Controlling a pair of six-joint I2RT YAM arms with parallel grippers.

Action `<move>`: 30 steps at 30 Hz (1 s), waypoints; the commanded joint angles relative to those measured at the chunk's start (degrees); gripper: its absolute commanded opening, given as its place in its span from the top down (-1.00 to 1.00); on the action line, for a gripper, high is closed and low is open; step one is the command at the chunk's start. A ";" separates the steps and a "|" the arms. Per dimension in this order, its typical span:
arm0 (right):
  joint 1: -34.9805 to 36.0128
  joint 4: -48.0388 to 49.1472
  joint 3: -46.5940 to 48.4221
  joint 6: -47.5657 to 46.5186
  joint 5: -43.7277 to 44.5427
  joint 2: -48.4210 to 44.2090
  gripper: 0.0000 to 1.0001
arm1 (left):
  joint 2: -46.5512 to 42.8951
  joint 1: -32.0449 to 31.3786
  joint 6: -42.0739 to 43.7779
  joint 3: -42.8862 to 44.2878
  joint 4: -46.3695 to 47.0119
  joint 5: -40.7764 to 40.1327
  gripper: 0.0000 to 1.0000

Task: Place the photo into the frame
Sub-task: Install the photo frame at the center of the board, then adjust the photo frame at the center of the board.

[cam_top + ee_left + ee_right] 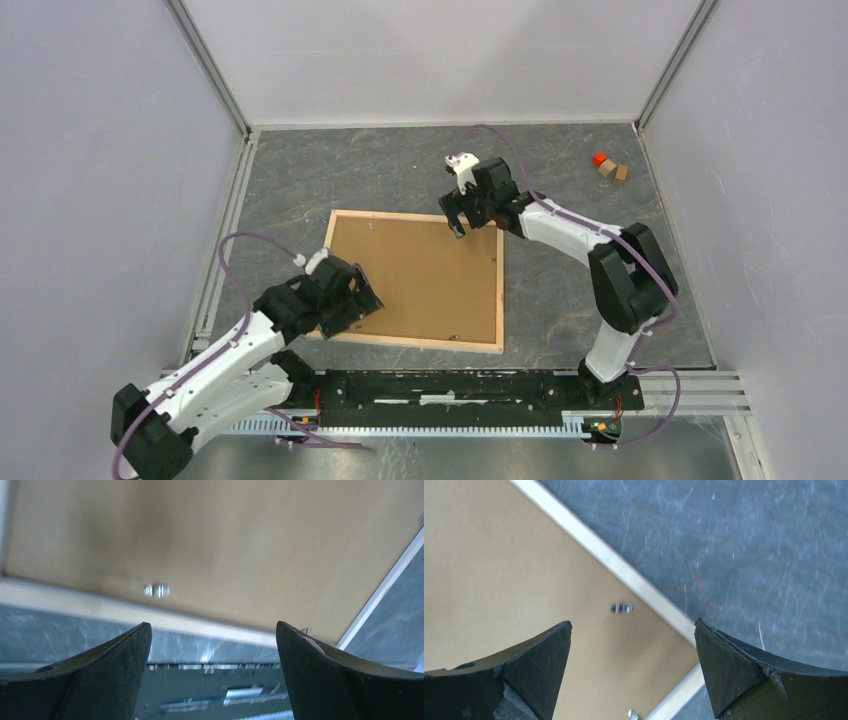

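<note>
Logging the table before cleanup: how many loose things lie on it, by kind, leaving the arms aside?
frame: 1
backing board: 1
small blocks: 3 (1 orange, 2 brown)
Total: 5

The frame (415,343) has pale natural-wood rails around a plain brown backing board (420,275). The bench (560,180) is dark grey with pale veins. My right gripper (457,223) is black.
</note>
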 commanded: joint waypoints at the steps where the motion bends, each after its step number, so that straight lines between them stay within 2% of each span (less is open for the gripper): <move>1: -3.57 -0.79 9.70 -3.69 -9.98 7.95 -0.96 | -1.47 -13.78 -22.12 -2.58 -5.69 -4.29 -0.98; 4: -6.52 1.09 11.45 -0.38 -16.08 11.22 -0.96 | 3.44 -24.18 -28.87 -1.43 -3.57 -6.66 -0.99; 6: -8.09 2.60 11.46 0.90 -20.65 12.81 -0.93 | 9.05 -28.49 -30.48 0.12 -1.18 -6.64 -1.00; 11: -9.20 2.56 9.63 4.88 -20.34 14.57 -0.86 | 17.43 -29.84 -29.52 0.51 8.28 -3.38 -1.00; 14: -9.31 3.10 6.38 6.19 -20.79 13.61 -0.80 | 18.78 -29.68 -30.60 -0.16 10.07 -5.99 -1.00; 17: -9.34 5.85 -0.11 8.14 -21.24 10.63 -0.76 | 19.45 -26.27 -27.57 0.30 10.59 -7.33 -1.00; 20: -9.42 9.06 -7.04 10.46 -23.06 6.80 -0.69 | 21.12 -19.65 -21.31 -0.51 13.16 -4.31 -1.00; 25: -9.41 15.91 -18.80 15.47 -24.61 -1.90 -0.68 | 25.65 -10.38 -9.13 1.94 13.87 -4.50 -1.00; 30: -8.49 22.10 -33.01 20.16 -24.90 -11.05 -0.65 | 31.69 0.90 5.73 8.42 16.54 -0.26 -0.94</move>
